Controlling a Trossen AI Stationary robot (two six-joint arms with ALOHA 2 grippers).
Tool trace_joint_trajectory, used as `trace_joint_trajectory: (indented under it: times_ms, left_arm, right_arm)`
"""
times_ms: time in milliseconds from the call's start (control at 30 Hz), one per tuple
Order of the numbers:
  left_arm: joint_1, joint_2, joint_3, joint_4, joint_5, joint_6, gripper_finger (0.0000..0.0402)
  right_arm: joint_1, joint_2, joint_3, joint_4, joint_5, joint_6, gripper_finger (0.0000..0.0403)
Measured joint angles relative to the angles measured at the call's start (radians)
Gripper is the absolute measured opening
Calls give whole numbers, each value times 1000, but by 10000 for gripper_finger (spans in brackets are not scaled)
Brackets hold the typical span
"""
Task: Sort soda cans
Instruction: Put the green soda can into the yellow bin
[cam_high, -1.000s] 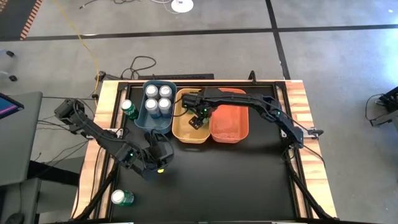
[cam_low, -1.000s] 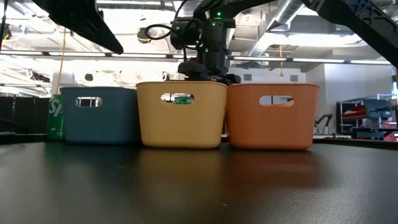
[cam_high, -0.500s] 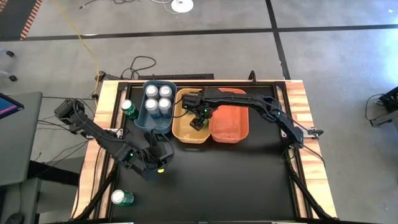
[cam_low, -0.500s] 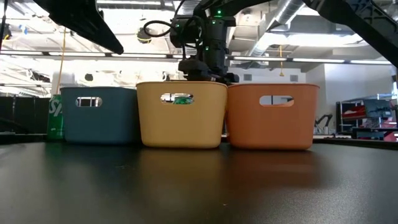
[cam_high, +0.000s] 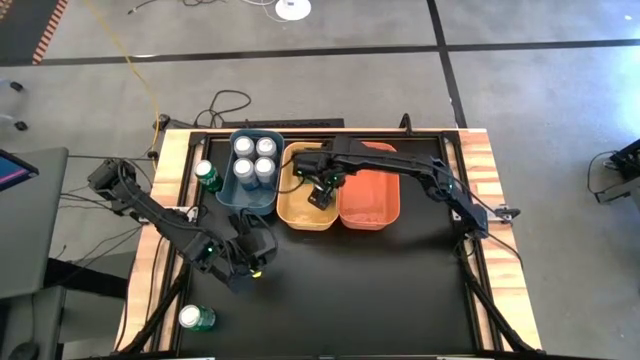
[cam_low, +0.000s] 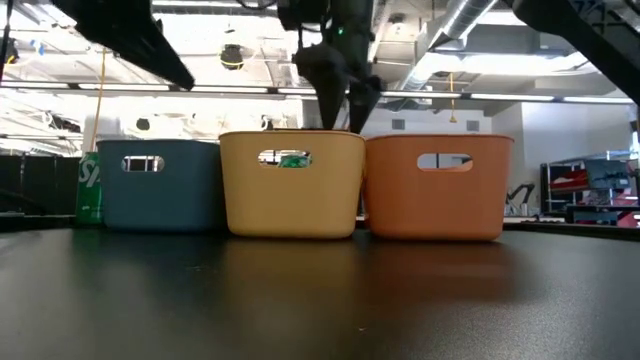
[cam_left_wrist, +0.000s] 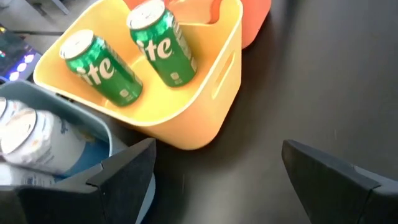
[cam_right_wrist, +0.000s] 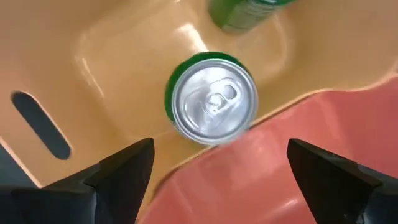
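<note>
Two green soda cans (cam_left_wrist: 99, 68) (cam_left_wrist: 163, 42) stand on the floor of the yellow bin (cam_high: 305, 212). My right gripper (cam_high: 320, 192) hangs open above one of them, whose silver top (cam_right_wrist: 214, 99) shows between and below its fingers; it touches nothing. Several blue-silver cans (cam_high: 253, 158) stand in the blue bin (cam_high: 255, 200). One green can (cam_high: 207, 175) stands on the table left of the blue bin, and another (cam_high: 195, 318) is at the table's near left. My left gripper (cam_high: 255, 262) waits open over the table, near the blue bin.
The orange bin (cam_high: 370, 215) stands against the yellow bin's right side. The three bins form a row along the far part of the black table (cam_high: 380, 290). Free room lies on the table's near and right parts. Wooden rails edge the table.
My right gripper has risen straight up out of the yellow bin and now hangs above its rim, fingers apart. The green can beneath it has stayed standing in the bin.
</note>
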Motion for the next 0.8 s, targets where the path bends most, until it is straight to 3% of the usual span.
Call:
trace_joint_trajectory:
  times_ms: [300,467,633,800]
  left_arm:
    - [-57,5,0,-75,-6,-147,343]
    - [-90,28,-6,-81,-51,-217,343]
    - [-95,50,-42,-90,-61,-269,343]
    - [-96,48,-54,-109,-59,-307,343]
  right_arm:
    - [116,-7,15,-41,-41,-5,355]
    - [177,-3,13,12,57,-16,293]
    - [180,2,-8,131,69,-76,217]
    - [137,14,-8,134,70,-65,130]
